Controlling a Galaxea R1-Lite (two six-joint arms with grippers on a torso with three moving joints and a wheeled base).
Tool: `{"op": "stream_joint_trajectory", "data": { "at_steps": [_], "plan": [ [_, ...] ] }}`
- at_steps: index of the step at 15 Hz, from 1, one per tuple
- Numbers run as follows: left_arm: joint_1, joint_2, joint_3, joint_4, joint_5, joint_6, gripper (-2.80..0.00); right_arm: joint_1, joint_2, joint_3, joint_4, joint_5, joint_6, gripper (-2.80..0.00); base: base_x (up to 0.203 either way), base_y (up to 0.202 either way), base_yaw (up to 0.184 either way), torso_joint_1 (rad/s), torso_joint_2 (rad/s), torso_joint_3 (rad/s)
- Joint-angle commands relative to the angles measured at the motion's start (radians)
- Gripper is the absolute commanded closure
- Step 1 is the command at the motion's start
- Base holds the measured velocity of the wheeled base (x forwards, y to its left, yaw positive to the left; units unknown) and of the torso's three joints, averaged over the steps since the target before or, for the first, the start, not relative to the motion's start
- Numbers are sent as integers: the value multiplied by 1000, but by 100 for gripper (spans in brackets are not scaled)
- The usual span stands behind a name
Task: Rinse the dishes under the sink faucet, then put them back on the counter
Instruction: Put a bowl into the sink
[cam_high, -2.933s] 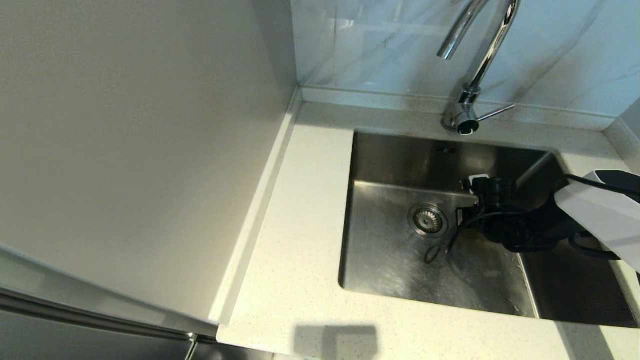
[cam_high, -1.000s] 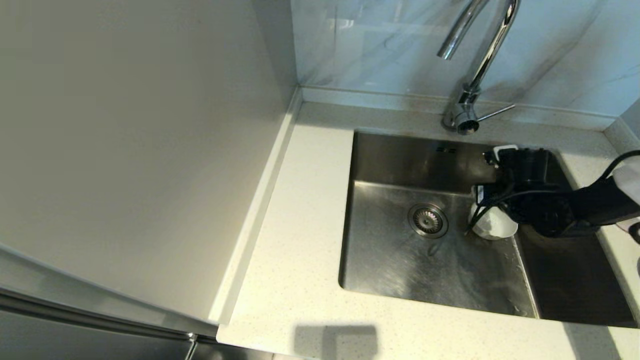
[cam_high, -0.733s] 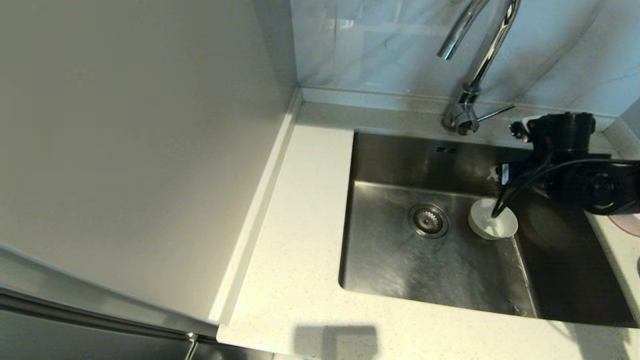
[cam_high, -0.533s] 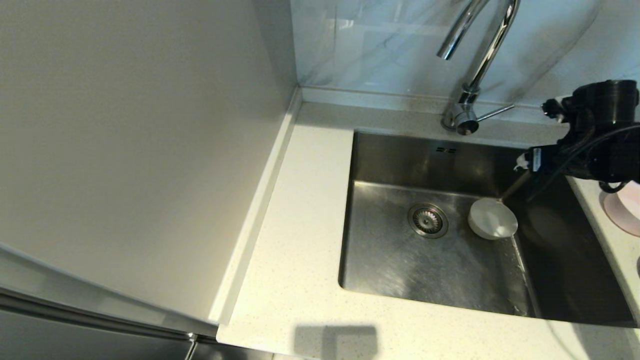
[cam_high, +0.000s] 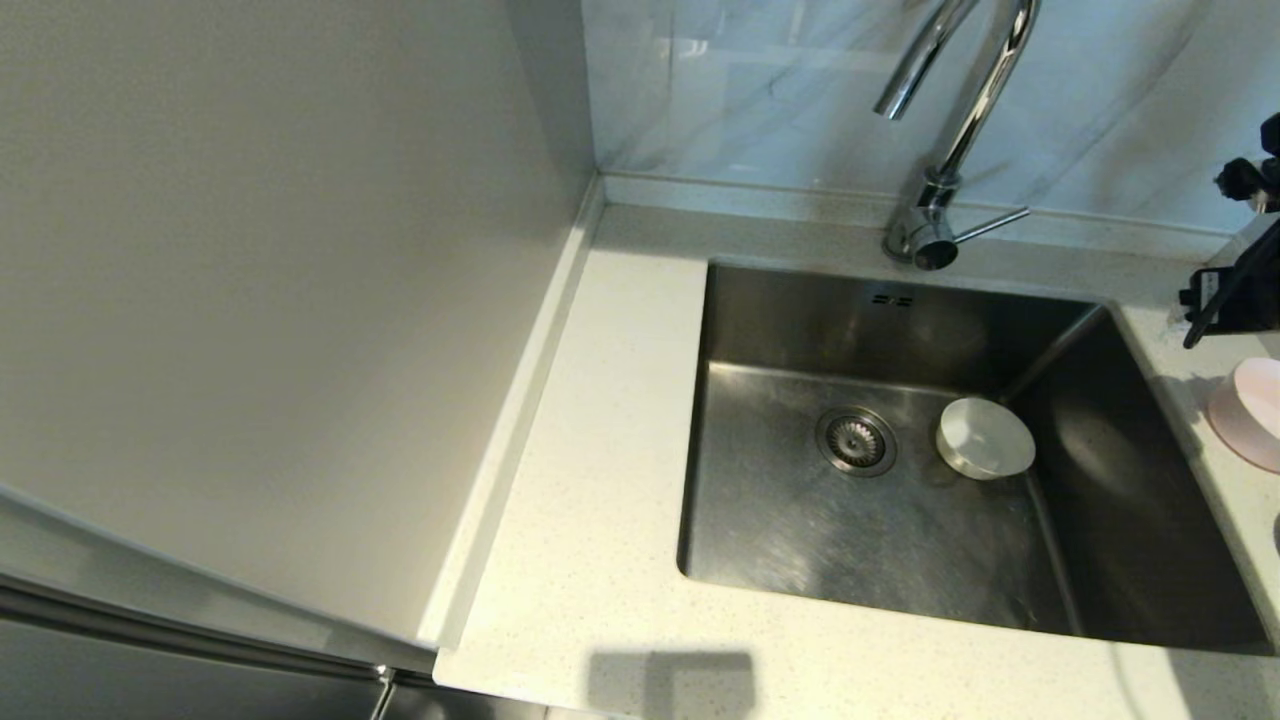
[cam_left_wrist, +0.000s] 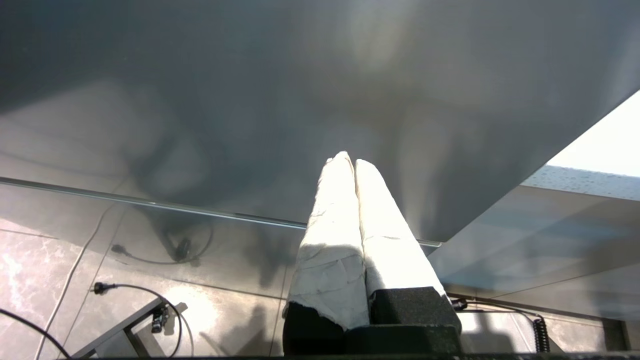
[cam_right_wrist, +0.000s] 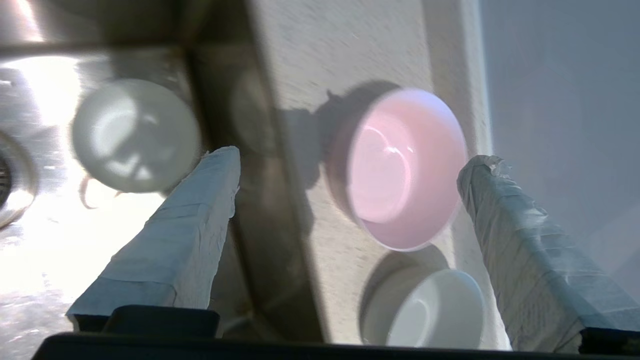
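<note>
A light grey-white bowl (cam_high: 985, 438) stands upright on the sink (cam_high: 780, 520) floor, just right of the drain strainer (cam_high: 856, 440); it also shows in the right wrist view (cam_right_wrist: 135, 135). The pink bowl (cam_high: 1250, 412) (cam_right_wrist: 400, 170) and the white bowl (cam_right_wrist: 430, 310) sit on the counter (cam_right_wrist: 325, 65) to the right of the basin. My right gripper (cam_right_wrist: 350, 170) hovers open and empty above the pink bowl; its wrist (cam_high: 1235, 290) shows at the head view's right edge. The chrome faucet (cam_high: 950, 120) arches over the basin, with no water visible. My left gripper (cam_left_wrist: 350, 162) is shut and empty, parked low beside a grey panel.
The faucet's side lever (cam_high: 990, 225) points right at the tap's base. A wide strip of counter (cam_high: 600, 450) lies left of the sink, bounded by a tall beige side panel (cam_high: 280, 300). The raised back edge (cam_high: 760, 195) runs under the tiled wall.
My right gripper has let go of the grey-white bowl on the sink floor, risen out of the basin and swung right over the counter above the pink bowl.
</note>
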Motion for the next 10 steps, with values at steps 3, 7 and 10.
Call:
{"op": "stream_joint_trajectory", "data": {
  "at_steps": [3,7,10],
  "plan": [
    [0,-3,0,0,1,-2,0,-41,61,-10,9,-2,24,-280,0,0,0,0,0,0],
    [0,-3,0,0,1,0,0,-81,163,-17,7,1,77,-280,0,0,0,0,0,0],
    [0,-3,0,0,0,0,0,-125,217,-66,8,79,150,-280,0,0,0,0,0,0]
  ]
}}
